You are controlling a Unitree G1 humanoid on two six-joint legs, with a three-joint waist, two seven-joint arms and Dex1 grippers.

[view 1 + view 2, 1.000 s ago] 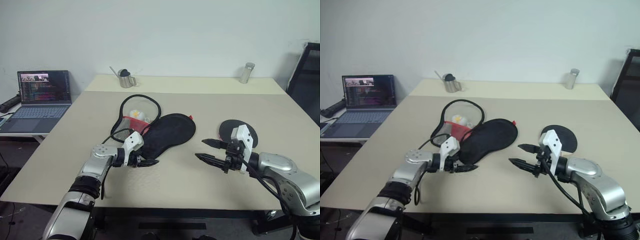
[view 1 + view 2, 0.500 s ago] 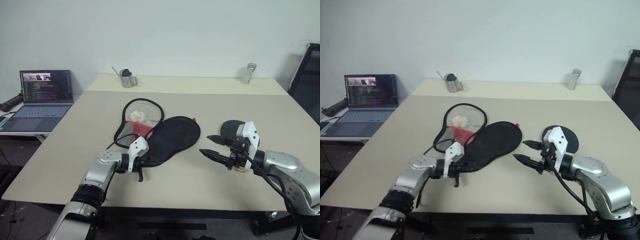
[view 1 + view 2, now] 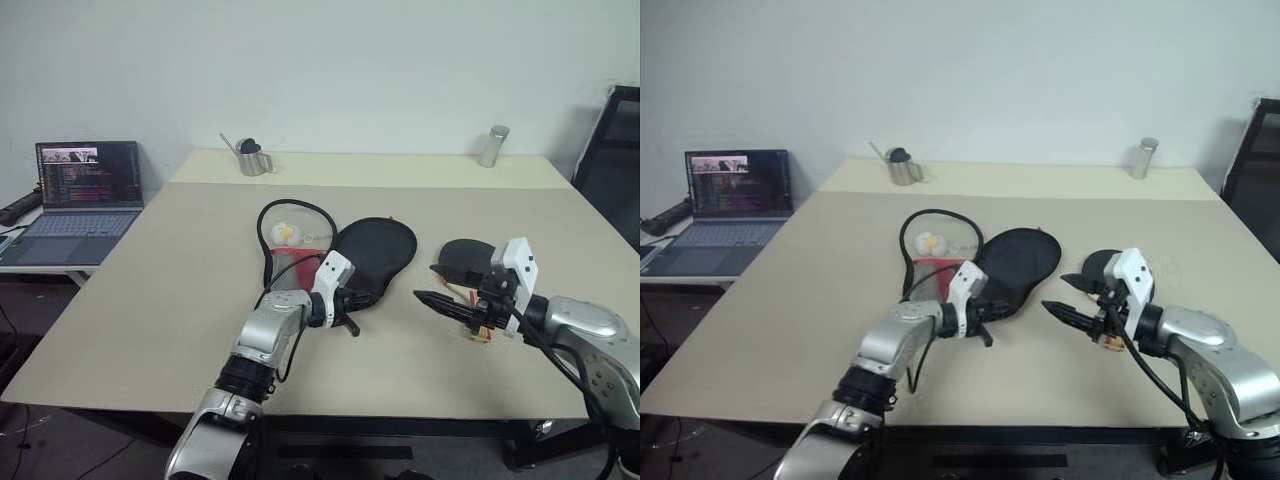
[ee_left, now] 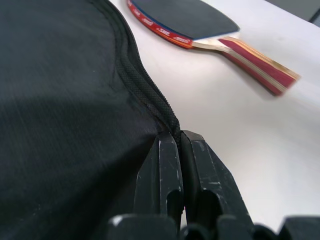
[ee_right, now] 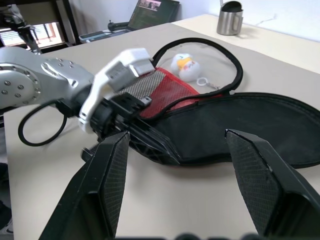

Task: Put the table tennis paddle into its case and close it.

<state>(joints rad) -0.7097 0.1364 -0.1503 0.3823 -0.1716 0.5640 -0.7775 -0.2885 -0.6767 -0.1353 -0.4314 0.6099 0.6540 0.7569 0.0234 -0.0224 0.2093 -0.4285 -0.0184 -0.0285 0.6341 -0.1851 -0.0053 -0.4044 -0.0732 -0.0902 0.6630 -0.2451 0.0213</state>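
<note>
The case (image 3: 376,254) lies open mid-table, with its black fabric head to the right and its red mesh-pocket end (image 3: 291,264) to the left. My left gripper (image 3: 346,314) is shut on the case's zipped edge (image 4: 150,95) at its near side. To the right of the case lies the table tennis paddle (image 3: 464,259), black face up. In the left wrist view I see its red edge (image 4: 165,36) and pale wooden handle (image 4: 255,61). My right gripper (image 3: 433,285) hovers open just in front of the paddle, pointing left at the case (image 5: 240,125), with nothing between its fingers.
A black looped rim (image 3: 298,206) with a small white and yellow toy (image 3: 284,232) inside lies behind the case's red end. A metal cup (image 3: 250,158) and a metal shaker (image 3: 490,146) stand at the far edge. A laptop (image 3: 88,185) sits on the left, a black chair (image 3: 615,150) on the right.
My left gripper closed on the case's near edge and dragged the case to the right, toward the paddle. The right gripper drifted slightly right and stayed open.
</note>
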